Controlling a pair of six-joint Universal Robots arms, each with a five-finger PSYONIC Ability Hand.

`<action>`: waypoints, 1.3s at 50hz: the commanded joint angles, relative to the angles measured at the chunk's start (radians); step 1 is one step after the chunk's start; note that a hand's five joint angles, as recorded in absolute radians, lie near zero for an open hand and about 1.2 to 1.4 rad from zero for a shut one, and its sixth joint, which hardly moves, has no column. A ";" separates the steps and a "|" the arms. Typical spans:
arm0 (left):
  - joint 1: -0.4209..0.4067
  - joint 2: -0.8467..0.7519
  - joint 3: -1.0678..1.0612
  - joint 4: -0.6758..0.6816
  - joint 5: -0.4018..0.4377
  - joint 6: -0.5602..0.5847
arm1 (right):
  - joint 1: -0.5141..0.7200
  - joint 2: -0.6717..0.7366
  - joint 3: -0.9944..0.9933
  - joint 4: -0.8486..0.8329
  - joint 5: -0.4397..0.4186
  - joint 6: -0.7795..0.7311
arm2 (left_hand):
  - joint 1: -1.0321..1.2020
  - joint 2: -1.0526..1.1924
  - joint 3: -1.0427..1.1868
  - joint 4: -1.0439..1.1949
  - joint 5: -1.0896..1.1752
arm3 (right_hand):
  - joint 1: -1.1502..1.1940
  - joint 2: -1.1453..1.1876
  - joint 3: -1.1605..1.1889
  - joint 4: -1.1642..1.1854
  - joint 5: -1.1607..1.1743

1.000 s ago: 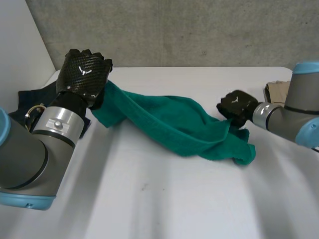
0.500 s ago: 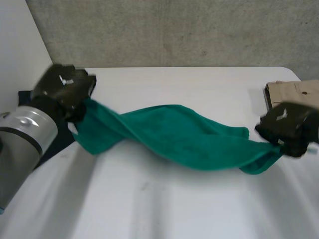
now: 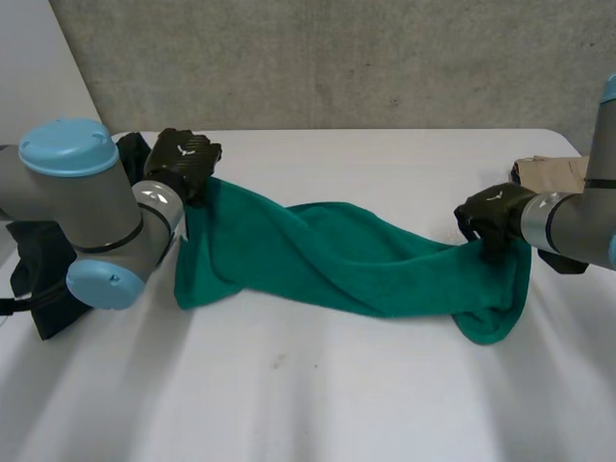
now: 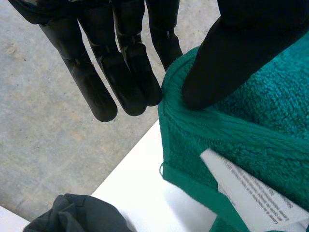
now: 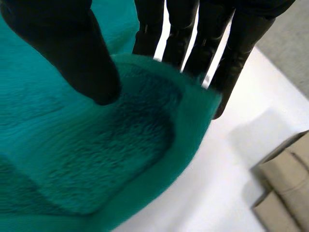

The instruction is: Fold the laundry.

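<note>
Now the green towel (image 3: 346, 260) sags twisted over the counter (image 3: 318, 404), left hand (image 3: 183, 162) pinching its nine-o'clock corner, right hand (image 3: 493, 214) its three-o'clock corner. Best untwist it and pull it taut, both pinches firm, before laying it flat.

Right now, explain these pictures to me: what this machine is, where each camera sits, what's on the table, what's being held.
This is a robot with two arms at a white table, each ending in a black hand. The wide picture comes from a camera behind and between the arms, looking down. The two close-ups come from cameras on the wrists, looking along each palm. A green towel stretches, twisted, between the hands. The left hand pinches one end between thumb and fingers, near a white label; the right hand pinches the other end likewise. A dark garment lies by the left arm, a folded beige one beyond the right hand.
</note>
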 commanded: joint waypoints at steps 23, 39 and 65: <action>0.005 0.074 -0.182 -0.008 0.001 0.005 | -0.003 0.085 -0.038 0.072 0.163 -0.106 | 0.264 0.196 0.201 0.193 0.228 | -0.063 -0.222 -0.227 -0.228 -0.232; 0.010 0.103 -0.207 -0.015 0.002 0.004 | 0.004 0.079 -0.053 0.077 0.139 -0.097 | 0.264 0.196 0.201 0.193 0.228 | 0.523 0.364 0.360 0.358 0.354; 0.077 0.097 0.254 0.725 0.007 -0.042 | 0.010 -0.087 -0.363 -1.005 0.100 0.259 | 0.264 0.196 0.201 0.193 0.228 | 0.523 0.364 0.360 0.358 0.354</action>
